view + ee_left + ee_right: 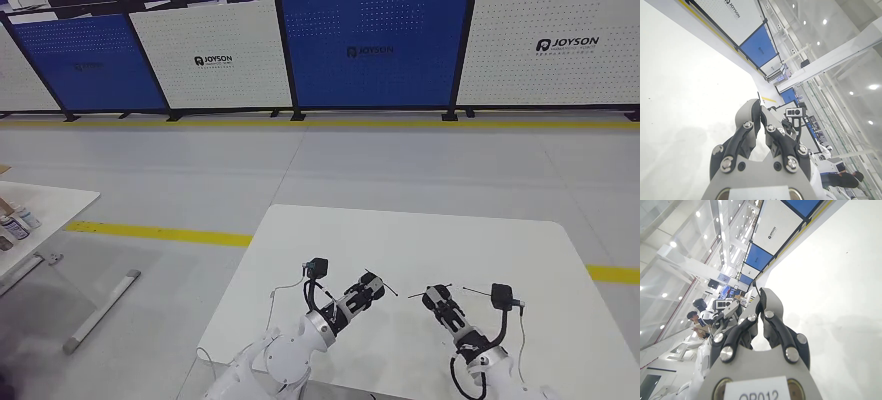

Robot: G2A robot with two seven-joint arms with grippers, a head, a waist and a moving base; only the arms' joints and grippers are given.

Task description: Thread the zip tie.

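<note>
Lining-up step: left gripper (759, 106) jaws closed on zip tie head end, right gripper (761, 294) jaws pinching tail, both above tabletop (420, 240), tips apart. Next likely: steer tail into head slot, needs fine aim

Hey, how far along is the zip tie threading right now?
Done: both ends are picked up. The left gripper is shut on the head end, the right gripper on the tail. In hand: the two ends face each other above the table, a gap between them. To do: feeding the tail through the head and pulling it.
</note>
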